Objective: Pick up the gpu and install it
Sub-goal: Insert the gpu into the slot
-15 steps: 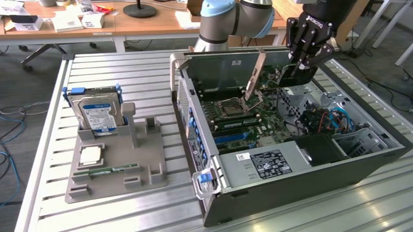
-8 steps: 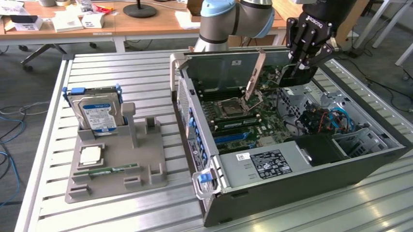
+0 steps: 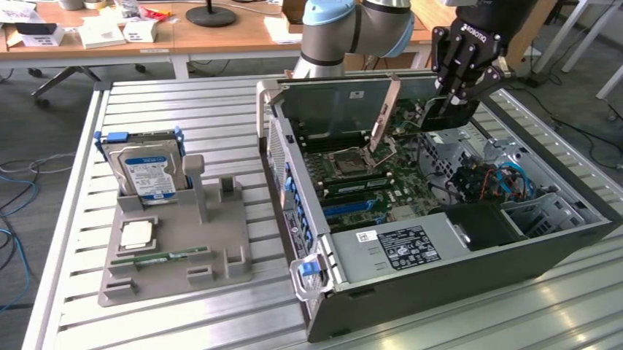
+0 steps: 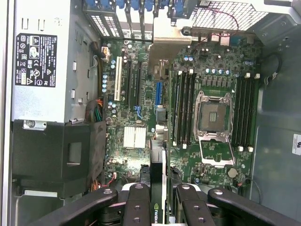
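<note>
The gpu [image 3: 450, 119] is a thin black card hanging upright over the back right of the open computer case [image 3: 292, 146], above the motherboard [image 3: 365, 182]. My gripper [image 3: 454, 102] is shut on its top edge. In the wrist view the card [image 4: 157, 160] shows edge-on between my black fingers [image 4: 136, 200], over the green board beside the expansion slots [image 4: 134, 82]. A pale metal strip [image 3: 387, 109] slants just to the exterior view's left of the card; I cannot tell whether it is joined to it.
A grey fixture [image 3: 175, 255] on the slatted table holds a hard drive [image 3: 146, 171], a CPU [image 3: 136, 233] and a green RAM stick [image 3: 160, 257]. In the case, the power supply [image 3: 409, 244] sits at the front and a drive cage with blue cables [image 3: 506, 179] on the right.
</note>
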You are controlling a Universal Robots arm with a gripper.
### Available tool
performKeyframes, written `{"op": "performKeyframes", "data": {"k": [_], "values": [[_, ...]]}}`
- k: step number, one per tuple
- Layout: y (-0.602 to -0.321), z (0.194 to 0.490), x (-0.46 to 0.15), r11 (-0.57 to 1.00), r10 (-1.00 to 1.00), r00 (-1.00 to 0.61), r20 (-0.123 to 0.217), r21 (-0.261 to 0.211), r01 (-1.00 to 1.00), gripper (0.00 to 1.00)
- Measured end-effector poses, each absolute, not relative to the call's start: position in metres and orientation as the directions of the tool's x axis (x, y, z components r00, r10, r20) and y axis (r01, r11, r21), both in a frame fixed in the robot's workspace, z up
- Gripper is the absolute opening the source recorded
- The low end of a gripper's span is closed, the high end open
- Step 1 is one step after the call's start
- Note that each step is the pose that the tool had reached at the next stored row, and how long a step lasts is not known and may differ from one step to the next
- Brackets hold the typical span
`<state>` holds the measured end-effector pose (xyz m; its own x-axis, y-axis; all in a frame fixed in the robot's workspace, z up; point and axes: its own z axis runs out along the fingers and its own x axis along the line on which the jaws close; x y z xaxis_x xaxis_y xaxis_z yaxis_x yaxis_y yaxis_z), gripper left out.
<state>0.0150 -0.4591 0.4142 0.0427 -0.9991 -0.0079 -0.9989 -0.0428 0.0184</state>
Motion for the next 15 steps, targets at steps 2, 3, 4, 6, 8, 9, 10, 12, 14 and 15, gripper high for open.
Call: {"op": "performKeyframes", "data": {"k": [2, 3, 4, 6, 8, 9, 10, 12, 14, 15], "values": [[-0.4591, 0.4143, 0.0149, -0.043, -0.999, 0.043, -0.008, 0.018, -0.999, 0.26], [-0.4591, 0.4143, 0.0146, -0.042, -0.999, 0.042, -0.008, 0.017, -0.999, 0.26], [-0.4591, 0.4143, 0.0146, -0.043, -0.999, 0.042, -0.008, 0.016, -0.999, 0.26], [-0.4591, 0.4142, 0.0146, -0.043, -0.999, 0.043, -0.008, 0.016, -0.999, 0.26], [-0.4591, 0.4142, 0.0146, -0.043, -0.999, 0.043, -0.008, 0.016, -0.999, 0.26], [-0.4591, 0.4143, 0.0143, -0.043, -0.999, 0.043, -0.008, 0.015, -0.999, 0.26], [-0.4591, 0.4143, 0.0141, -0.042, -0.999, 0.042, -0.008, 0.014, -0.999, 0.26], [-0.4591, 0.4142, 0.0138, -0.043, -0.999, 0.043, -0.008, 0.012, -0.999, 0.26], [-0.4591, 0.4143, 0.0138, -0.043, -0.999, 0.043, -0.008, 0.012, -0.999, 0.26], [-0.4591, 0.4142, 0.0137, -0.043, -0.999, 0.043, -0.008, 0.012, -0.999, 0.26]]}}
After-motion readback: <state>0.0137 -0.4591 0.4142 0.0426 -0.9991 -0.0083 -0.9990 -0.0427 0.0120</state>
